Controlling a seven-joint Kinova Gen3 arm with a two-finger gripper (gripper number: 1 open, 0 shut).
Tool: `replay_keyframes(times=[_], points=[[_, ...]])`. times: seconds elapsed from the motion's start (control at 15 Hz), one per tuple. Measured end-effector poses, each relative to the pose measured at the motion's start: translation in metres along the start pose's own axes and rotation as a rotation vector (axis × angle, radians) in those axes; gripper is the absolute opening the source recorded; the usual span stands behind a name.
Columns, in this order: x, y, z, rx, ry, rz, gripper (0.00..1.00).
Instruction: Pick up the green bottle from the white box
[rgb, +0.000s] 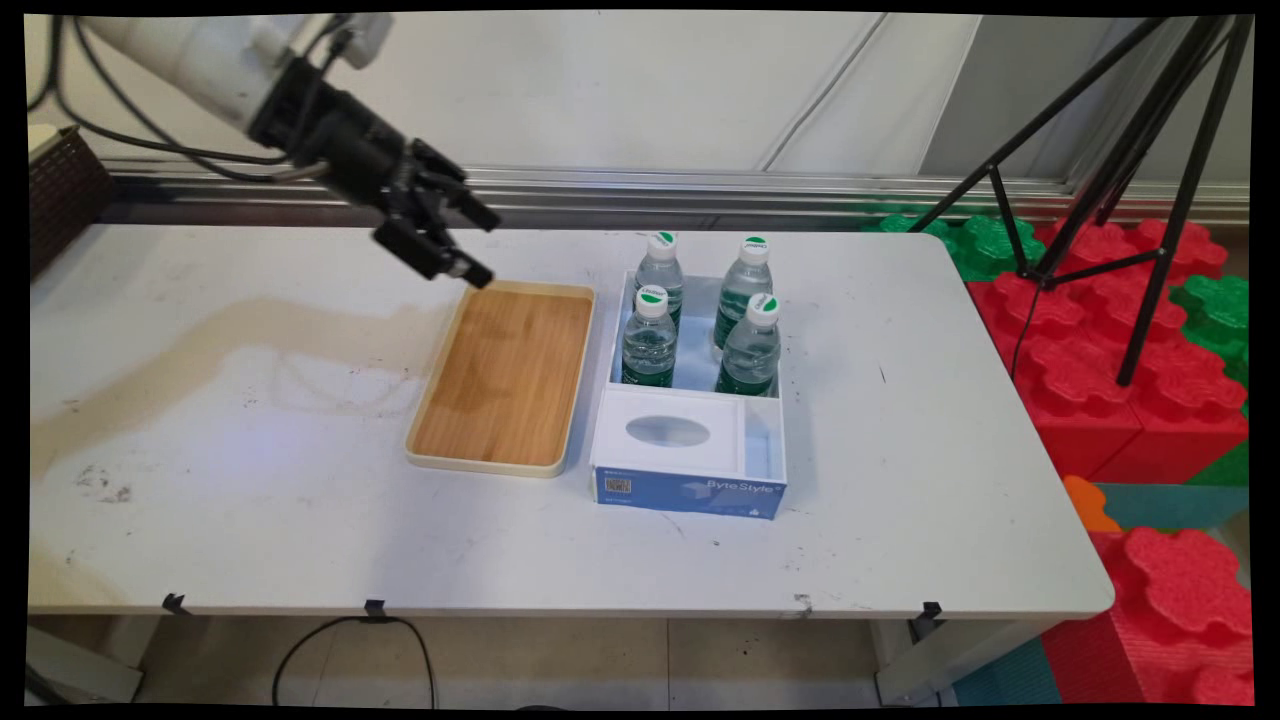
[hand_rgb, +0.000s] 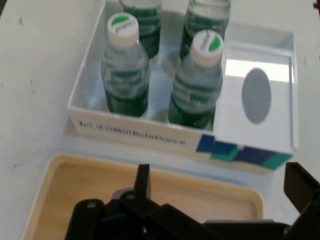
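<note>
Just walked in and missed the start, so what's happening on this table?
The gripper hangs open and empty above the far left corner of the wooden tray, which has nothing on it. To the tray's right stands a white box holding four water bottles upright in its far part and a compartment with an oval opening in its near part. Nothing is being held.
</note>
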Motion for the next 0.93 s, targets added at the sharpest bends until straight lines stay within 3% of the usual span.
replay_keyframes(times=[0.53,0.93], points=[[0.008,-0.032,0.063,0.033,0.059,0.052,1.0],[0.006,-0.058,0.113,0.048,0.075,0.072,1.0]])
